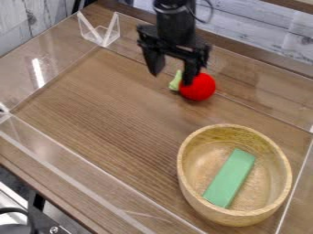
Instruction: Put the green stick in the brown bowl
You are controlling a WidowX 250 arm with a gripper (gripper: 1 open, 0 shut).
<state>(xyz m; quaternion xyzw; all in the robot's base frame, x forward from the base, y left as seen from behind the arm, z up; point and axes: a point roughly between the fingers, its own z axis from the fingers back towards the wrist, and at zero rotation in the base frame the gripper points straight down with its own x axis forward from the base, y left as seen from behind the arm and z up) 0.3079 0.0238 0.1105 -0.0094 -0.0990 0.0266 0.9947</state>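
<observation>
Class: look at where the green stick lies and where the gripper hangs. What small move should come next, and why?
Probably just lift the gripper clear and stop. The green stick already lies inside the brown bowl, and the open gripper holds nothing, hanging beside the red ball.

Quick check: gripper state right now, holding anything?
Gripper: open, holding nothing, above the table by the red ball; green stick lies in the brown bowl.

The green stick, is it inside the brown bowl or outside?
Inside. The green stick lies flat on the floor of the brown bowl, within its rim.
</observation>
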